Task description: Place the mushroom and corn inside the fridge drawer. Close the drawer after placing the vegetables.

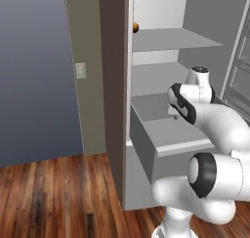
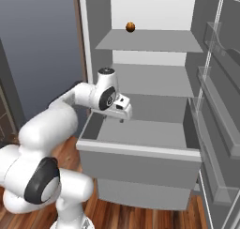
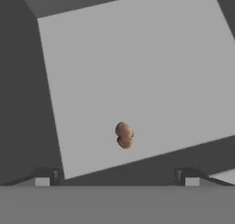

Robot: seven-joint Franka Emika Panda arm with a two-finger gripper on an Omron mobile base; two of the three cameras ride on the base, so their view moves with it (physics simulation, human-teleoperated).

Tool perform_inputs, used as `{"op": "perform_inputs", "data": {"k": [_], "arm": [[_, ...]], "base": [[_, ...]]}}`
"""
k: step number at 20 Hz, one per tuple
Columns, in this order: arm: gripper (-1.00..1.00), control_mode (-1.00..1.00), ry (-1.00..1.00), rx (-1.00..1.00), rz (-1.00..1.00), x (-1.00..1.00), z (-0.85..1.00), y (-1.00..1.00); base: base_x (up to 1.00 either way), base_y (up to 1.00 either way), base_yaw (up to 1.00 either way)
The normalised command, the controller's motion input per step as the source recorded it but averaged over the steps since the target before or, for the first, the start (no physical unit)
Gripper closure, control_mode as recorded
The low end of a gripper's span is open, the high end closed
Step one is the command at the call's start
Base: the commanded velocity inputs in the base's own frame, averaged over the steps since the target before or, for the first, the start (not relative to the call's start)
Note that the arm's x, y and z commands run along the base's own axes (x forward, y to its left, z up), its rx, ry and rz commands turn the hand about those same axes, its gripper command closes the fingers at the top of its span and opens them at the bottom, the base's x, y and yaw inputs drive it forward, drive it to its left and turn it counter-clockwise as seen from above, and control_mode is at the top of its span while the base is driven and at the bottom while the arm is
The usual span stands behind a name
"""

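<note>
Over the pulled-out fridge drawer (image 2: pixel 140 153) hangs the hand (image 2: pixel 123 115), fingers wide apart and holding nothing. Below it the brown mushroom (image 3: pixel 124 135) lies alone on the drawer's pale floor, clear of the walls. Up on the top shelf (image 2: pixel 150 39) sits a small round orange-brown thing (image 2: pixel 131 26).

You have a glossy white arm (image 2: pixel 51 125) built of rounded, bulbous links, with black bands at its joints, a white wrist block, and two small dark fingertips (image 3: pixel 46 176).
</note>
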Motion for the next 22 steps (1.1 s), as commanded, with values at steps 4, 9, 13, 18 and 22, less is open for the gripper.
{"op": "perform_inputs", "data": {"k": [4,9,13,18,22], "arm": [[-1.0,-1.0,-0.21,-0.02,0.0,-1.0,0.75,0.44],[-1.0,-1.0,-0.17,0.0,0.0,-0.96,0.15,0.44],[-1.0,-1.0,-0.01,0.0,0.0,-0.59,-0.01,0.48],[-1.0,-1.0,0.0,0.0,0.0,-0.35,-0.11,0.32],[-1.0,-1.0,0.01,0.0,0.01,-0.05,-0.06,0.28]], "base": [[0.0,0.0,0.0],[0.0,0.0,0.0],[0.0,0.0,0.0],[0.0,0.0,0.0],[0.0,0.0,0.0]]}}
